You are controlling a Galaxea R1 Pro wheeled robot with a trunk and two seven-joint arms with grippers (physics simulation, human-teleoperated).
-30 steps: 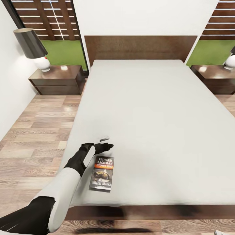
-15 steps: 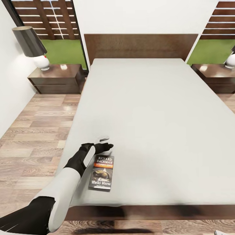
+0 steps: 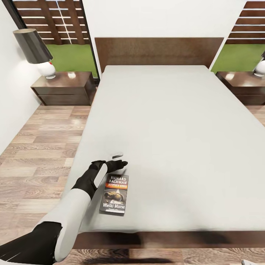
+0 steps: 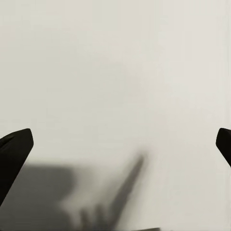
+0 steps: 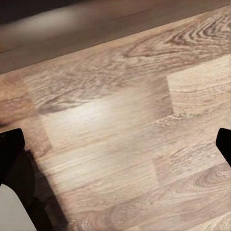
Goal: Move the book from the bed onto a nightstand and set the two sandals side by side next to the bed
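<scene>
Head view: left claw (image 3: 118,161), spread wide and empty, hovers beyond book (image 3: 115,194) on bed (image 3: 176,140).

I am looking across a white wall (image 3: 162,18) with a tall dark-framed window (image 3: 55,33) at each side, both showing green grass and a slatted brown fence (image 3: 51,20). A grey-brown plank floor (image 3: 40,147) is spreading out beside the furniture, and daylight is glinting off it. A lamp (image 3: 36,51) with a dark shade and a round white base is standing at the far left, throwing a soft glow on the side wall (image 3: 11,103).
</scene>
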